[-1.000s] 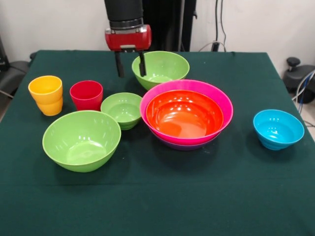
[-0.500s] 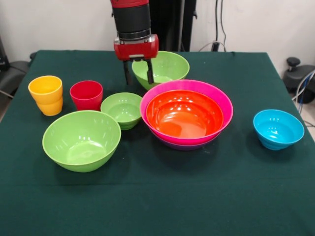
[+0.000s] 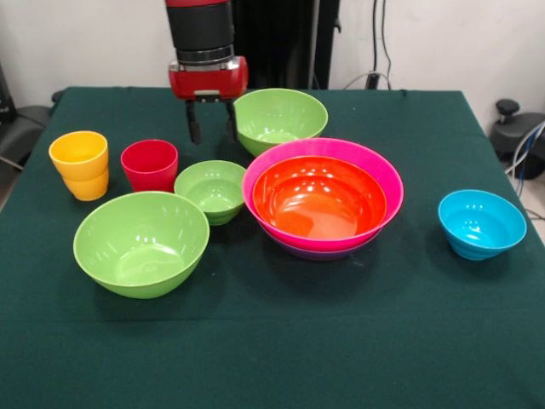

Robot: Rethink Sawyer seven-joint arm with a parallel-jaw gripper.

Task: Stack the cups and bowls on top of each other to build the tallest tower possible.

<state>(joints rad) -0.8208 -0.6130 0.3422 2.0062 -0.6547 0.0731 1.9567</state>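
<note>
Arm vertical, gripper empty, fingers apart. Large green bowl just beside at 3 o'clock; small green bowl at 6.

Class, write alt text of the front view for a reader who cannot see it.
A red and black robot arm's open pincer hangs empty above a green-clothed table, beside a lime green bowl. An orange bowl sits nested in a pink bowl; two more lime green bowls, a sky blue bowl, a yellow cup and a red cup stand apart.
</note>
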